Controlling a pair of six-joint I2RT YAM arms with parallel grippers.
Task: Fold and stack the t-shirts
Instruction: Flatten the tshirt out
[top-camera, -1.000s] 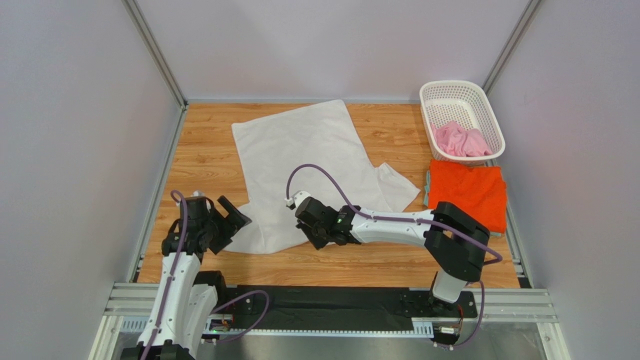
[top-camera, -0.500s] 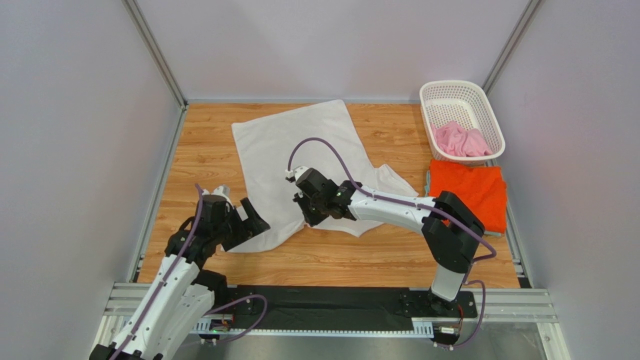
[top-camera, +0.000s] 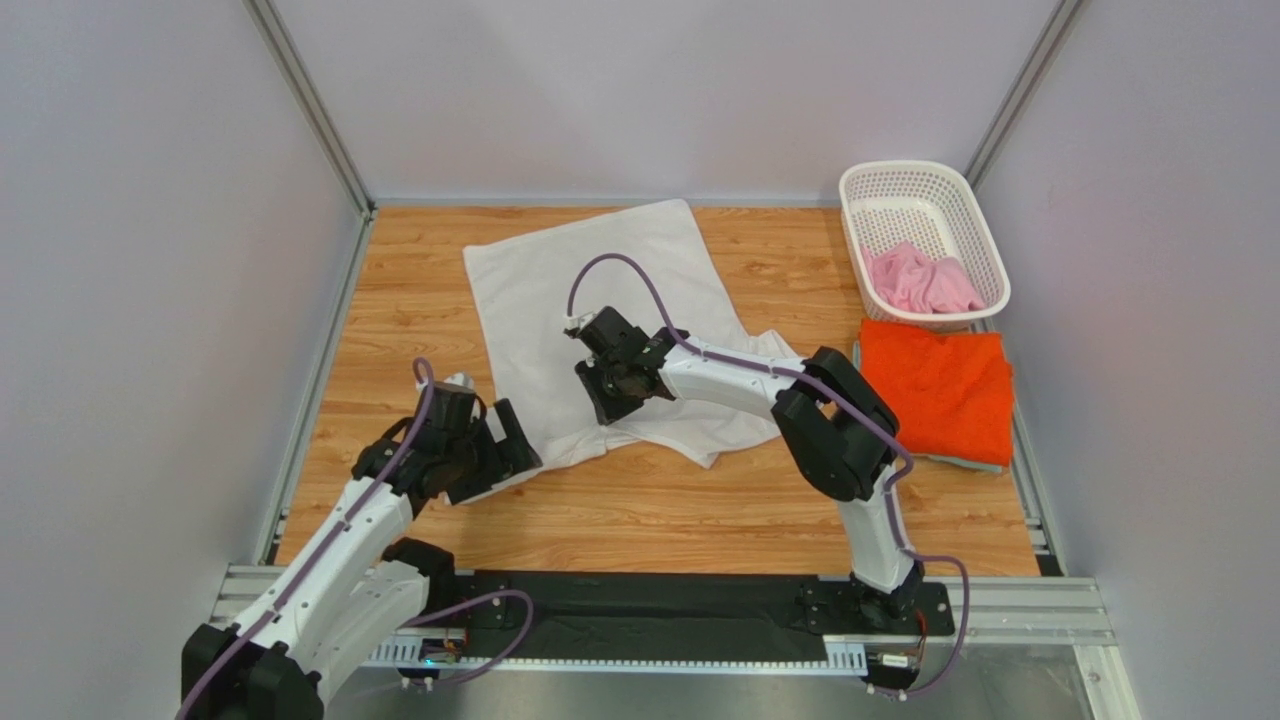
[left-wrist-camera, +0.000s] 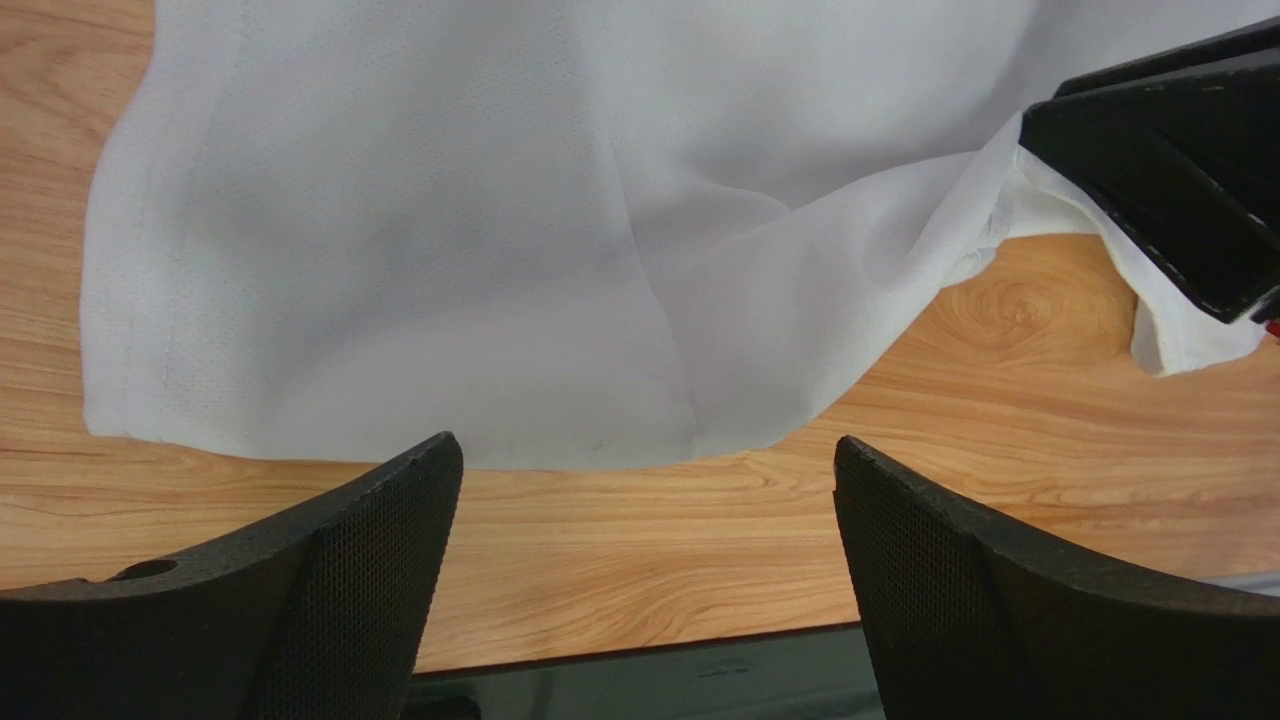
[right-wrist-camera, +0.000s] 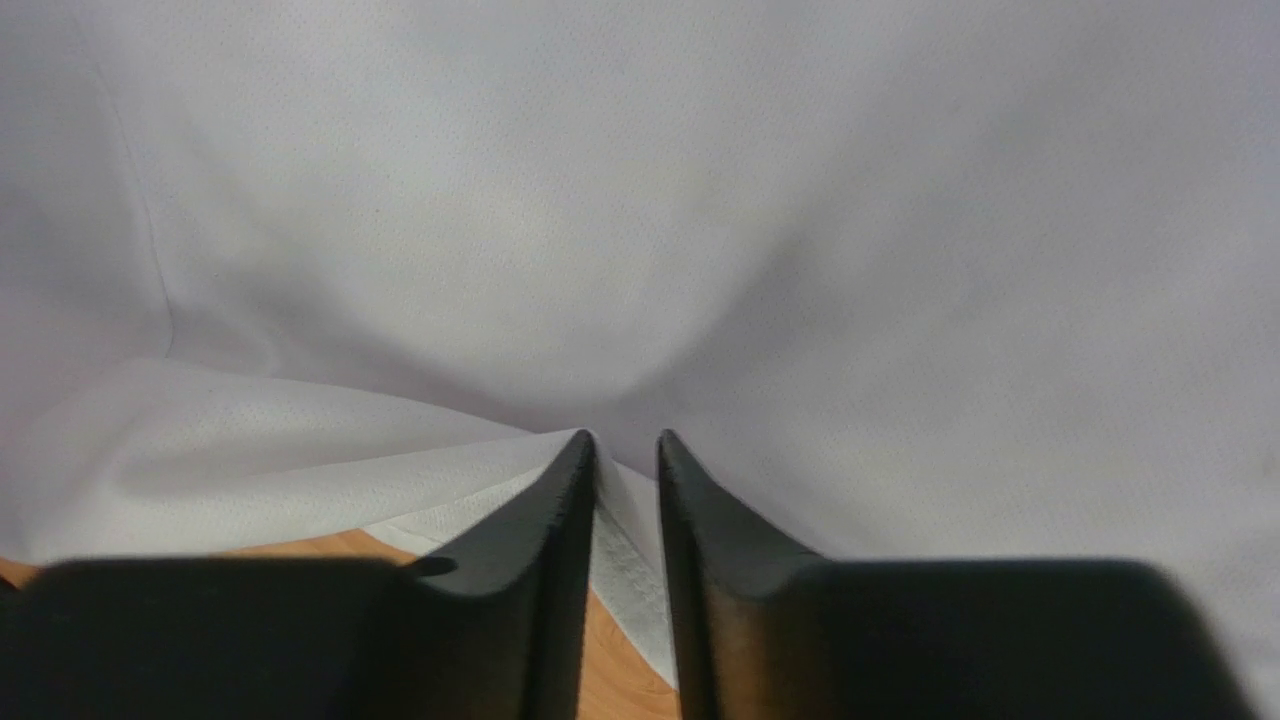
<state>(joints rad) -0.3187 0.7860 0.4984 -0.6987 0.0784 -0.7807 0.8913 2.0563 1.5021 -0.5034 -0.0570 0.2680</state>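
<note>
Left hand (left-wrist-camera: 643, 450) spread, at near edge of white cloth t-shirt (top-camera: 526, 300). Right hand (right-wrist-camera: 619, 438) on its fold, fingers nearly together; cannot tell if pinching.

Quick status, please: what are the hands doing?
Left hand open, empty. Right hand pinching edge of white cloth t-shirt. Nothing in the way.

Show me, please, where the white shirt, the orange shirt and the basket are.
white shirt (top-camera: 601, 278): top view, flat upper part of the cloth.
orange shirt (top-camera: 939, 390): top view, middle of the folded top.
basket (top-camera: 902, 188): top view, far lattice wall.
</note>
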